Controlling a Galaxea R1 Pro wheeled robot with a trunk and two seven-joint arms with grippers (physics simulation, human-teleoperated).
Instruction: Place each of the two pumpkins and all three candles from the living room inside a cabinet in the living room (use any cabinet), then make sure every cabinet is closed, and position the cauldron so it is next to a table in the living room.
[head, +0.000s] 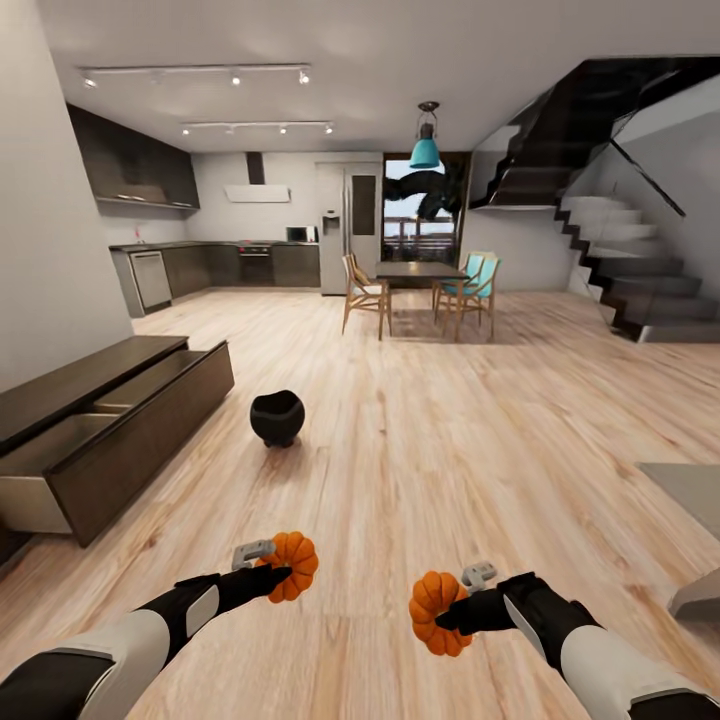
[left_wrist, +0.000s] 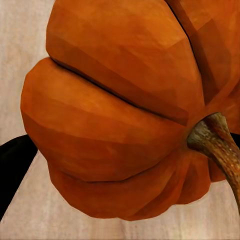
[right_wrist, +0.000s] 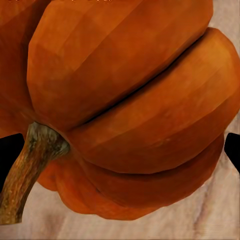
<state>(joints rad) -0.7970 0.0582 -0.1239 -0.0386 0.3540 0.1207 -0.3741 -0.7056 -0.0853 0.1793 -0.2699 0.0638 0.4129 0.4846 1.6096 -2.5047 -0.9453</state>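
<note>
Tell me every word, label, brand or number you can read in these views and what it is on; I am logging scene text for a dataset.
None: no readable text.
The left pumpkin, the right pumpkin, the cauldron and the cabinet bear no lettering.
The far kitchen appliances, such as the fridge, are too small and blurred to show any label.
</note>
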